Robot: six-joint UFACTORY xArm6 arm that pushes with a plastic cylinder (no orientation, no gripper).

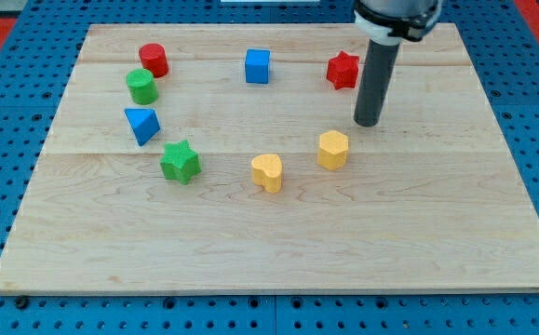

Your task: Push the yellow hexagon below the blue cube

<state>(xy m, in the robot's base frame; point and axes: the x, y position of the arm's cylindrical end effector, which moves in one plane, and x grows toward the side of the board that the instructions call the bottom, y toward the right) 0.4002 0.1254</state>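
Observation:
The yellow hexagon (333,149) lies right of the board's centre. The blue cube (258,66) sits near the view's top, left of and above the hexagon. My tip (367,123) rests on the board just up and to the right of the yellow hexagon, a small gap apart from it. The rod rises from there to the view's top edge.
A yellow heart (267,172) lies left of the hexagon. A red star (343,70) sits left of the rod. At the left are a red cylinder (154,60), a green cylinder (141,87), a blue triangle (142,125) and a green star (180,162). The wooden board (278,251) lies on blue matting.

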